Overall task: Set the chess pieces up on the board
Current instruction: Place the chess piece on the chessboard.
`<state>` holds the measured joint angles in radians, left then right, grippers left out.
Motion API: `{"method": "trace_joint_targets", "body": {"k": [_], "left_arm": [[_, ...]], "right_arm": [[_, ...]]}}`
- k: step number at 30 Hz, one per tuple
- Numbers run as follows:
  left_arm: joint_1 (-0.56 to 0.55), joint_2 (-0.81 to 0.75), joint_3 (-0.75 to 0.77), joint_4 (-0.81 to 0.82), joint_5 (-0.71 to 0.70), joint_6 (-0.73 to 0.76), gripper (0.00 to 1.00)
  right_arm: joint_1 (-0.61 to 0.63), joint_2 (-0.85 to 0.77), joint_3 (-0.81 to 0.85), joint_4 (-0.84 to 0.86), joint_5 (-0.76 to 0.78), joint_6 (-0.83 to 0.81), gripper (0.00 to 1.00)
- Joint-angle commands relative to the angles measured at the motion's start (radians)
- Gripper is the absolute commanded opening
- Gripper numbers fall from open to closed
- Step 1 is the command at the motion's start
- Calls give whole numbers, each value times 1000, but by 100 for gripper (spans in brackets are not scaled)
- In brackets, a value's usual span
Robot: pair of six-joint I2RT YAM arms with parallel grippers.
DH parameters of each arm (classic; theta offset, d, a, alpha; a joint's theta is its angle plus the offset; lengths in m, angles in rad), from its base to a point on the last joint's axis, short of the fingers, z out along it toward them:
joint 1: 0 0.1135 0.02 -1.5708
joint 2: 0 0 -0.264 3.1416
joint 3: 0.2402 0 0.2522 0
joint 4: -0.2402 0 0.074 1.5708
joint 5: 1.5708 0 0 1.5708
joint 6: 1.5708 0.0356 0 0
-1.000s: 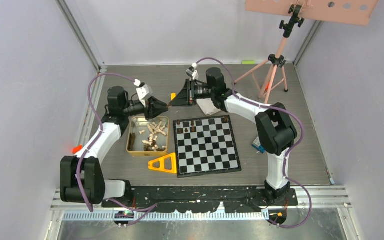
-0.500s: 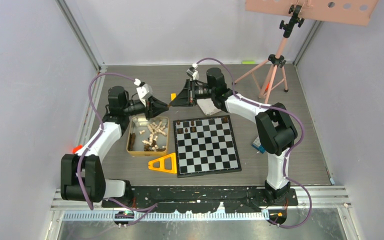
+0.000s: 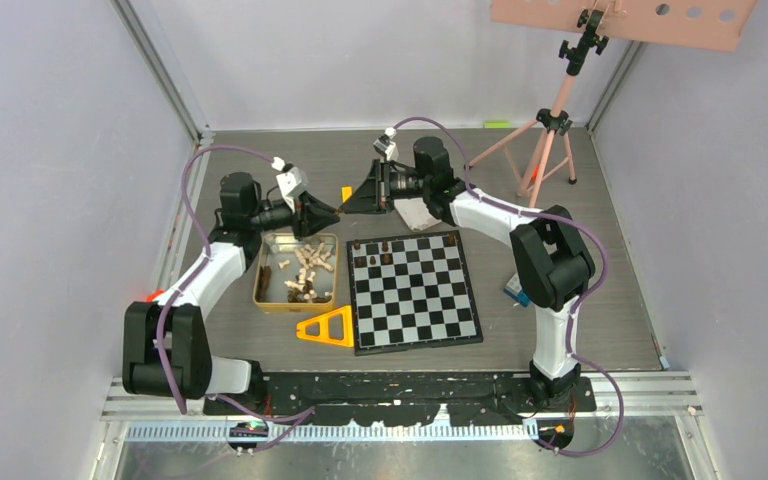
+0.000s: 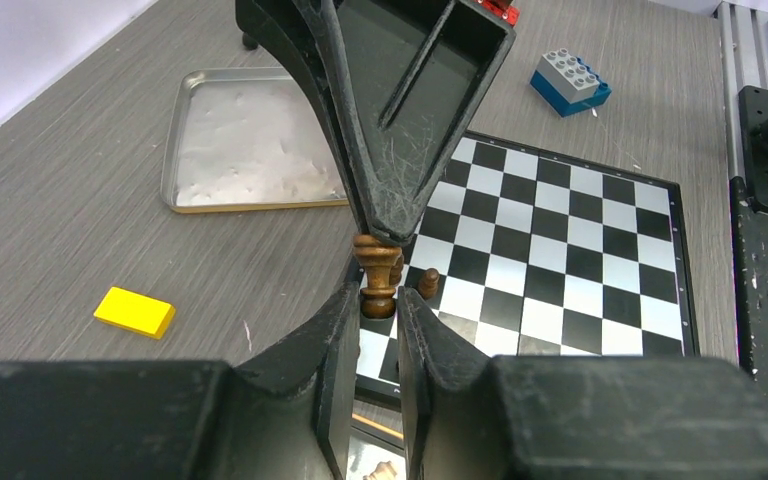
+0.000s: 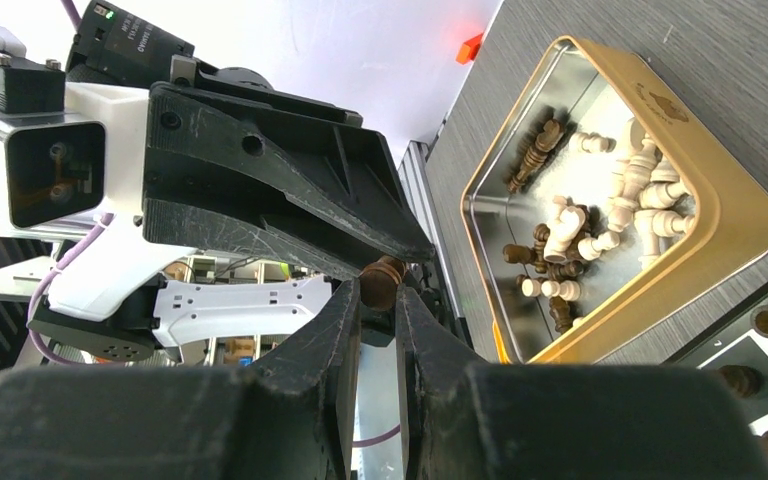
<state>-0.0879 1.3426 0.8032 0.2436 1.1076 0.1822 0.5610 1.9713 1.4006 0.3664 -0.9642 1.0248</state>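
The left claw point(image 4: 378, 305) is still part open around the foot of a small dark brown wooden chess piece point(image 4: 377, 262) whose head the right claw point(image 5: 378, 290) pinches, seemingly a mid-air handover above the bench point(image 4: 70, 200), beside the black-and-white checked board point(image 4: 570, 270).

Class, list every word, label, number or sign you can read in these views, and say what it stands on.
No text reads clearly in any view.
Embossed mark on the gold tin wall: too blurred to read.
Studs of the toy brick: any lettering too small to see.
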Motion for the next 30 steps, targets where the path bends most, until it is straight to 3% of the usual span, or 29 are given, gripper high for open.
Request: {"method": "trace_joint_targets", "body": {"k": [1,9,19,30], "left_arm": [[-7,5,35,60,0,-16,22],[-7,-5,38,70,-3,-34,23],[-8,-32,14,224,-35,-165,41],[-6,-21,13,307,6,-160,41]], "right_arm": [[-1,-56,-5,48,-4,-2,1],[-1,-49,-8,64,-6,7,1],[-16,-39,-28,192,-1,146,1],[-39,-42,-47,301,5,263,1]]}}
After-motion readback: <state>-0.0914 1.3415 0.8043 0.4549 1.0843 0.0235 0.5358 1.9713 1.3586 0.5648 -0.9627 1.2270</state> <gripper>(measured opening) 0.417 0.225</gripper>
